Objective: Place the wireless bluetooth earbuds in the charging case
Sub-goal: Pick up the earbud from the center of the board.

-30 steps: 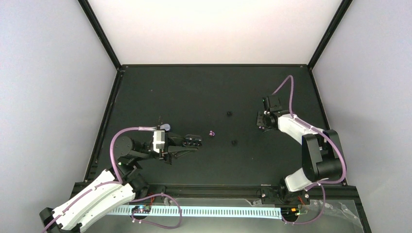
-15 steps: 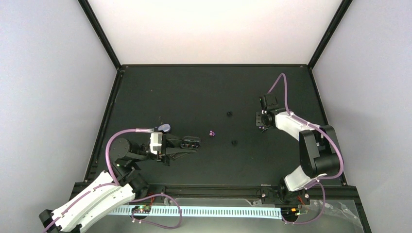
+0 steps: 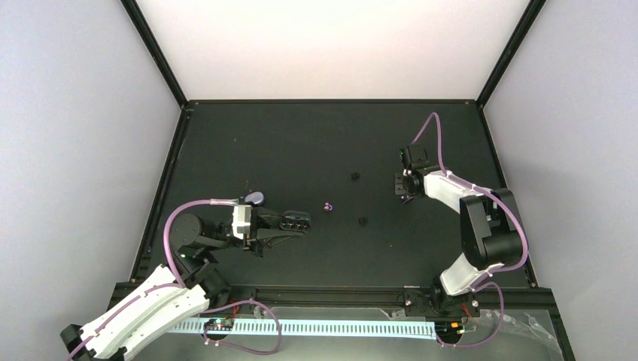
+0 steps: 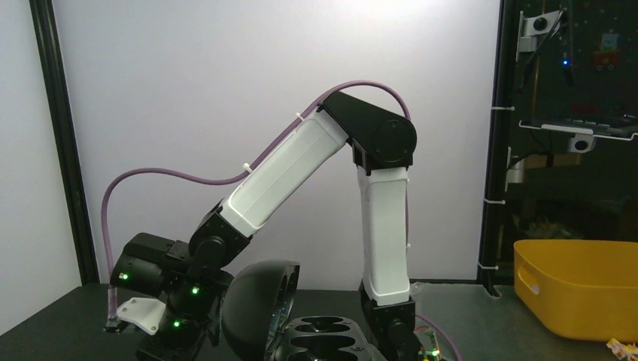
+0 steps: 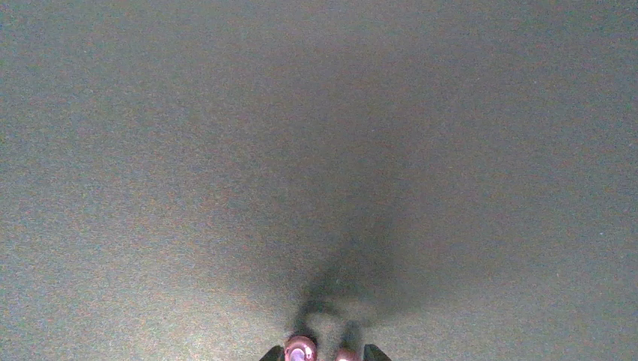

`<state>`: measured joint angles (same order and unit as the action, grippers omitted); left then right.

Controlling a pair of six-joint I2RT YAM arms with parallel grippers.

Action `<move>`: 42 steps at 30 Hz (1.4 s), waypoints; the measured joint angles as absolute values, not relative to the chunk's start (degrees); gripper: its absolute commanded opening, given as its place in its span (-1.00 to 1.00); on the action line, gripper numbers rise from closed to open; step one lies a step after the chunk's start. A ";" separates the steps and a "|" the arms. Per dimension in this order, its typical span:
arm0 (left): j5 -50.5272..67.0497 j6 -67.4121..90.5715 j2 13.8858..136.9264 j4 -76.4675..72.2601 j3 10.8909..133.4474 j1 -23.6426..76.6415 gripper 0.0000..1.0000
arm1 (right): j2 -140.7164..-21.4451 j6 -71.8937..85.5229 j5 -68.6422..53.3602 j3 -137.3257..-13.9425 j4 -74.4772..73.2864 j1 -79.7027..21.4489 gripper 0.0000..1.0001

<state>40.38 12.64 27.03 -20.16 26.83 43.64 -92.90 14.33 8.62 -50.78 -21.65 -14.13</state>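
While left tool (image 3: 297, 228) pinches open charging case (image 3: 295, 219) | wells (image 4: 325, 328) contents unclear | right tool (image 5: 323, 355) pinches purple earbud (image 5: 301, 350)

Broad open tabletop (image 3: 286, 143), only tiny scattered earbuds (image 3: 327, 205) mid-centre.

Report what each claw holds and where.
The left claw grips the open charging case by its base; the right claw apparently pinches a purple-pink earbud at its tip.
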 measured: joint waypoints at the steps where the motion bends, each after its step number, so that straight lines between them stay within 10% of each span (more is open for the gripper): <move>1: 40.40 12.62 27.07 -20.18 26.85 43.64 -0.97 | -92.90 14.24 8.54 -50.78 -21.56 -14.13 -0.51; 16: 40.60 12.64 27.11 -20.18 26.83 43.64 -0.97 | -92.90 14.02 7.46 -50.76 -21.41 -14.17 -0.77; 42: 40.73 12.64 27.11 -20.18 26.83 43.64 -0.97 | -91.44 14.24 6.96 -50.22 -22.02 -14.17 -0.68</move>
